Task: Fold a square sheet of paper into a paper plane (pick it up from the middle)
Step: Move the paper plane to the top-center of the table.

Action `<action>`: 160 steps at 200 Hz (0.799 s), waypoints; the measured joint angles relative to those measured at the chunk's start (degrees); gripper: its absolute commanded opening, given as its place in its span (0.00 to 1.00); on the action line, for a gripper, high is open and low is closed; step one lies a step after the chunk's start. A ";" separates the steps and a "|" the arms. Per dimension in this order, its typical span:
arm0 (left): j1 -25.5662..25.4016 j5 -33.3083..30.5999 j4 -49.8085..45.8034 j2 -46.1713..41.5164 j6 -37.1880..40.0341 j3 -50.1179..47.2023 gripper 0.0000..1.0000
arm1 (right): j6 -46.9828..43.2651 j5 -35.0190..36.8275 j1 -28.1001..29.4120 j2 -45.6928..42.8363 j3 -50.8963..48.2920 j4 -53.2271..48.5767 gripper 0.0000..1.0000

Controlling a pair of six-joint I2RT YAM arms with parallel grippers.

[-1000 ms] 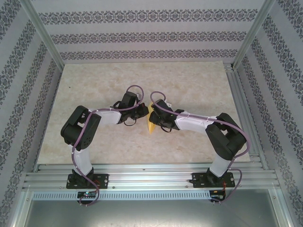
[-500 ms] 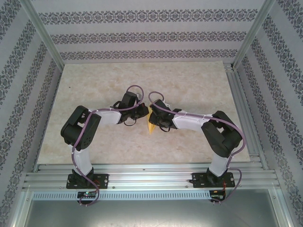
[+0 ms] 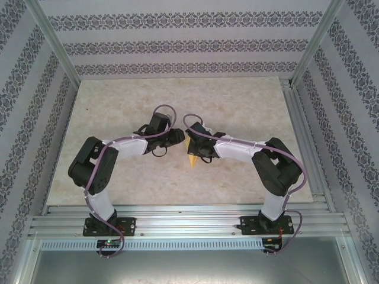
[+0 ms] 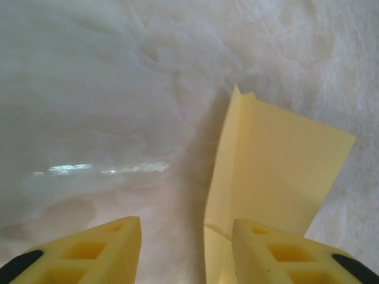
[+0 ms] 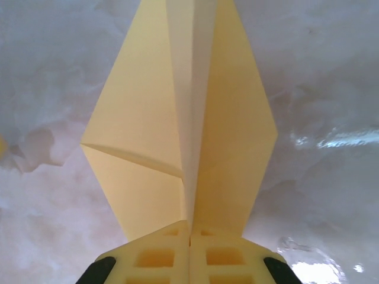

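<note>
Lab test cell: aluminium frame [image 3: 177, 222], wallpapered panels [image 3: 177, 41].

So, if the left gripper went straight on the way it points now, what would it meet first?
Most likely the paper plane: its raised fold stands just ahead of the left gripper, slightly toward one finger. Depth is unclear; the gap's centre may reach the table first.

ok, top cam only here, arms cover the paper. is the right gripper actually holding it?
Observer: Yes. Right wrist view: the right gripper is shut on the paper plane, pinching its centre crease.
Operator: and left?
Observer: The left gripper is open, nothing clamped; the plane stands beside one finger.
Operator: shape?
Observer: Pointed kite, a flap spread either side of the crease.
</note>
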 measured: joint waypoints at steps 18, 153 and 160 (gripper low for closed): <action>1.62 -3.15 -2.80 -3.28 0.63 0.00 0.53 | -3.02 1.92 0.61 0.00 3.48 -4.94 0.06; 8.63 -15.58 -11.28 -10.38 2.36 -5.03 0.87 | -8.22 6.82 3.26 11.45 15.85 -17.42 0.23; 8.63 -15.69 -11.32 -10.38 2.40 -5.03 0.87 | -8.20 6.84 3.39 11.74 16.20 -17.44 0.24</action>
